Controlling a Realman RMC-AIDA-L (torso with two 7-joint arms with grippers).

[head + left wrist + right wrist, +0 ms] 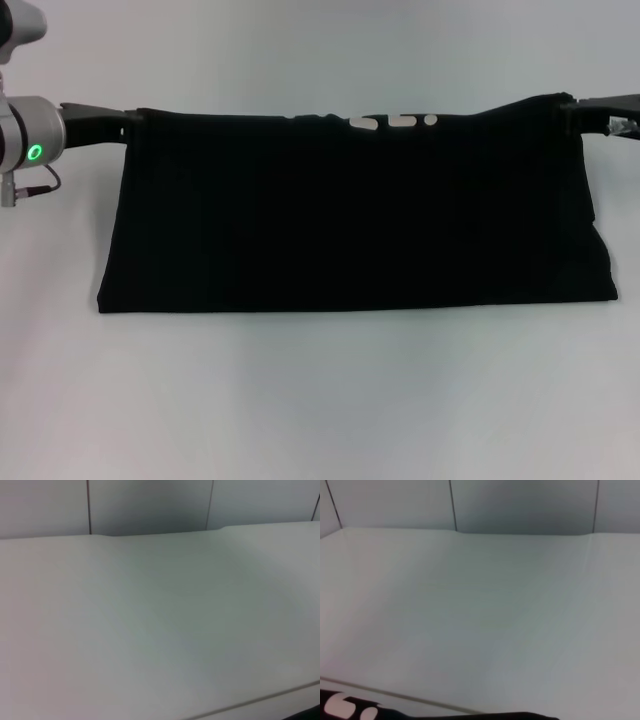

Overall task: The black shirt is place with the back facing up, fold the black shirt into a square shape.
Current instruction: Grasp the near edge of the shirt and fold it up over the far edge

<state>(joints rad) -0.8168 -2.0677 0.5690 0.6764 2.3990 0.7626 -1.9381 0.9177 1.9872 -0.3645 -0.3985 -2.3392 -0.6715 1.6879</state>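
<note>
The black shirt point(350, 220) is stretched wide between my two grippers in the head view. Its far edge is raised, and a strip of white lettering point(395, 121) shows along it. The near edge lies straight across the white table point(320, 400). My left gripper point(130, 118) is shut on the shirt's far left corner. My right gripper point(572, 108) is shut on the far right corner. In the right wrist view a strip of the black shirt point(445, 716) with white lettering point(340, 705) shows at the frame's edge. The left wrist view shows table, the panelled wall and a sliver of black at the bottom right corner.
The white table's far edge point(160, 532) meets a grey panelled wall point(150, 505). The same wall point(520, 505) shows in the right wrist view. No other objects are in view.
</note>
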